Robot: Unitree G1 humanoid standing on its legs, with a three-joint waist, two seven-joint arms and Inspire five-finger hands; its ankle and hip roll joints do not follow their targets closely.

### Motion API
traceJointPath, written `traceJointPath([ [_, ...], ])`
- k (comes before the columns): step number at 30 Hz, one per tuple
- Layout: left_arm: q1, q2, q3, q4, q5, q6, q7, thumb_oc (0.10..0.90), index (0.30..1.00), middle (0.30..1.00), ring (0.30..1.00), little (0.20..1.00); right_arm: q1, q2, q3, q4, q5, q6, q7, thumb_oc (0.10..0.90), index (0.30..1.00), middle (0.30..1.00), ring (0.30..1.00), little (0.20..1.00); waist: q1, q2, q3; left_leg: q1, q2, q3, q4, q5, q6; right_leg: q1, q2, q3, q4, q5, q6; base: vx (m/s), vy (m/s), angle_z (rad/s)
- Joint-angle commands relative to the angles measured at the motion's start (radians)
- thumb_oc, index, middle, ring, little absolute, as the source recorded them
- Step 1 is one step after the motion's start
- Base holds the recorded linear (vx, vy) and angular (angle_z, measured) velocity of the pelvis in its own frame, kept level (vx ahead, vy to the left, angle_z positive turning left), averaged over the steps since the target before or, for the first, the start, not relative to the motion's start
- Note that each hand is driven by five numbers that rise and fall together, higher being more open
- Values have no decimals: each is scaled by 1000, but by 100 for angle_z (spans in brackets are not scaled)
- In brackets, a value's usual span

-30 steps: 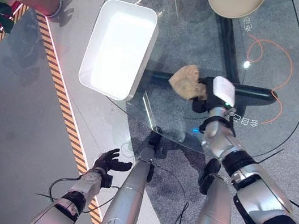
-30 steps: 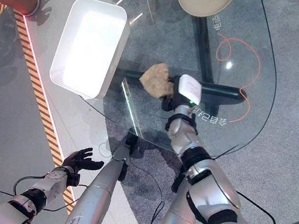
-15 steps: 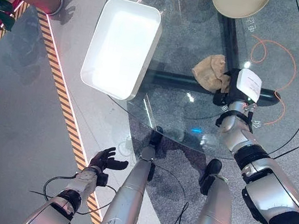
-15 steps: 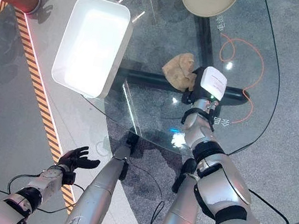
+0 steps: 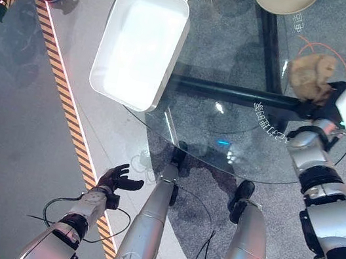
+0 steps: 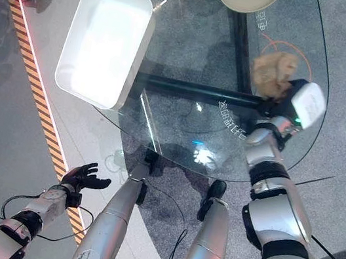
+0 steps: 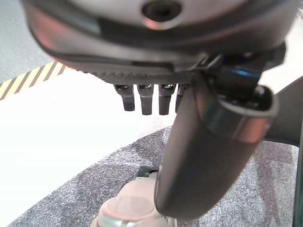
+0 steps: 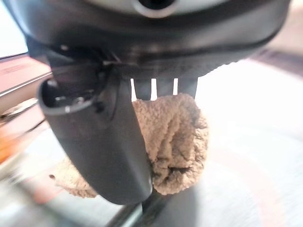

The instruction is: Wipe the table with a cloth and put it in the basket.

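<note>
My right hand (image 5: 329, 102) clenched the cloth (image 5: 311, 71) at upper right, near the table (image 5: 229, 112) edge; a slide could've dropped it. Left hand (image 5: 116, 178) relaxed.

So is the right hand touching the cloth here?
Touching. The right wrist view shows the right hand with thumb and fingers closed round the cloth.

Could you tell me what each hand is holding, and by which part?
The right hand pinches the bunched cloth at its near edge; the left hand holds nothing.
</note>
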Motion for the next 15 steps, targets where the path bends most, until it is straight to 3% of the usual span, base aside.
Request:
traceJointPath([
  [1,2,66,54,58,-21,4,-3,800,900,900,900,900,-15,-190,-29,61,42,4,-115,100,300,300,300,200,-31,-11,-16,17,-55,108,135,-173,119,12,74,-18,-194,169,-23,-5,-35,-3],
  [15,-32,112,83,110,-14,6,-36,800,900,900,900,900,20,-220,-68,70,85,-15,-99,100,300,300,300,200,-45,-46,-16,14,-46,99,135,-181,118,17,94,-12,-204,171,-14,-3,-20,-4],
])
